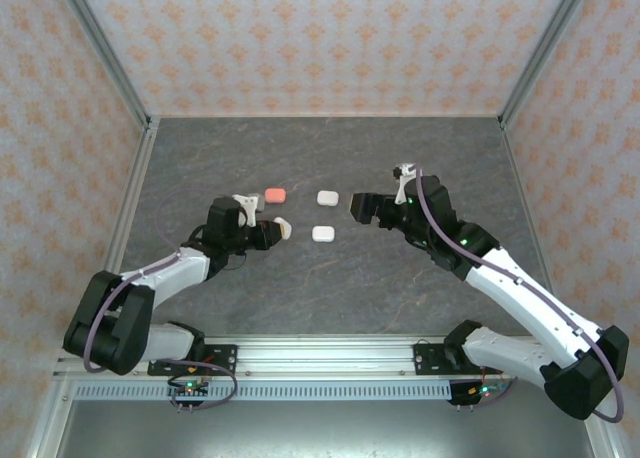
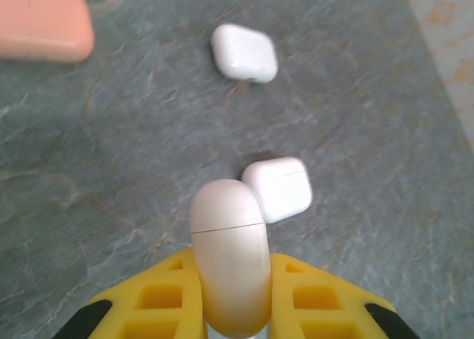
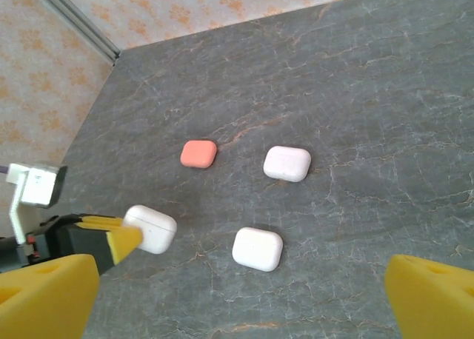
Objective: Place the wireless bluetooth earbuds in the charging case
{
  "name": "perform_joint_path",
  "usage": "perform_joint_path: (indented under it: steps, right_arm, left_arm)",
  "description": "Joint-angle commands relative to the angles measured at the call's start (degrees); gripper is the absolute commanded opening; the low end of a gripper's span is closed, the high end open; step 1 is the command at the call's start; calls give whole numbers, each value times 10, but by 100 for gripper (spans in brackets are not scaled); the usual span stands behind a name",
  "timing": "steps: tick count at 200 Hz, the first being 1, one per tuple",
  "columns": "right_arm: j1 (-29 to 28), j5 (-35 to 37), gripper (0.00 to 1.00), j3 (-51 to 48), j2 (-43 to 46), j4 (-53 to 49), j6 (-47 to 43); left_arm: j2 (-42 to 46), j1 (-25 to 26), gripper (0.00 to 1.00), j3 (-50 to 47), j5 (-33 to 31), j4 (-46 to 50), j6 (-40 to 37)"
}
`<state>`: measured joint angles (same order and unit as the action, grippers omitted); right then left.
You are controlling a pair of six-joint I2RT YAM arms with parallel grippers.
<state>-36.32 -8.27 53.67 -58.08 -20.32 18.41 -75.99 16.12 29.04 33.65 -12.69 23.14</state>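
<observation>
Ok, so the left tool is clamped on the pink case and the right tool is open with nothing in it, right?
Not quite: the left tool is clamped on a white case, not the pink one. The left wrist view shows it; the pink case lies on the table. The right tool is open with nothing in it.

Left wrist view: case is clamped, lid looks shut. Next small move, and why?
Probably lower the left gripper to set the held white case down on the table and let go. The left gripper pinches that case with its seam closed, and the right gripper stands open and empty, facing it.
</observation>
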Motion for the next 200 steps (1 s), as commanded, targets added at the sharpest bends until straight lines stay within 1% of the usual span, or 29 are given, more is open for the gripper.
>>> perform_joint_path:
  steps: [1, 44, 66, 98, 111, 136, 158, 200]
  right_arm:
    - [3, 12, 99, 0, -6, -1, 5]
    - [3, 4, 99, 0, -15, 4, 5]
    - [3, 4, 99, 0, -16, 3, 5]
    - [2, 12, 99, 1, -15, -3, 0]
    - [3, 14, 99, 1, -15, -5, -3]
    - [4, 20, 99, 3, -14, -11, -7]
    - [9, 23, 99, 4, -13, -17, -11]
    - [34, 37, 99, 0, -5, -50, -24]
  left_arm:
    - [-14, -3, 0, -10, -22, -28, 12]
    - [-40, -3, 0, -16, -41, -36, 9]
    - [-46, -3, 5, -20, -54, -38, 9]
    - [-47, -4, 21, -26, -72, -34, 4]
    - [-48, -3, 30, -26, -78, -29, 1]
    - [-52, -4, 42, -28, -91, -26, -3]
    - [-53, -4, 45, -28, -103, -24, -5]
    - [-32, -6, 56, -25, -139, -4, -5]
